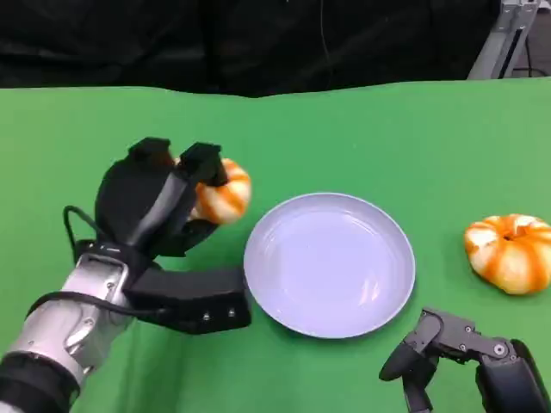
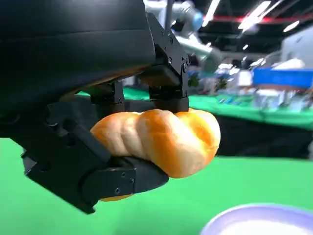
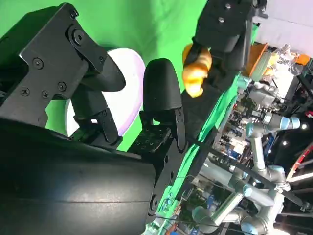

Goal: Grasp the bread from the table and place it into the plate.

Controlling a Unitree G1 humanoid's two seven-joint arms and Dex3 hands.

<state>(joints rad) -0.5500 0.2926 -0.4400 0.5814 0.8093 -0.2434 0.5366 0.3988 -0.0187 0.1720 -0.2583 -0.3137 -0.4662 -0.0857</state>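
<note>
While its left hand [image 1: 159, 202] grasps a bread [image 1: 222, 191] between its fingers and thumb, the robot holds the twisted orange-and-white roll above the green table [image 1: 387, 129], just left of the pale plate [image 1: 330, 262]. The left wrist view shows the bread [image 2: 161, 139] clear of the cloth, the plate's rim [image 2: 259, 218] nearby. The right hand [image 1: 448, 348] hovers above the table beside the plate, fingers apart, holding nothing. A second bread [image 1: 510, 252] lies right of the plate.

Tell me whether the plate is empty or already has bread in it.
Empty. The plate shows only bare surface in the head view; one bread is gripped by the left robot hand, another bread lies on the table.
</note>
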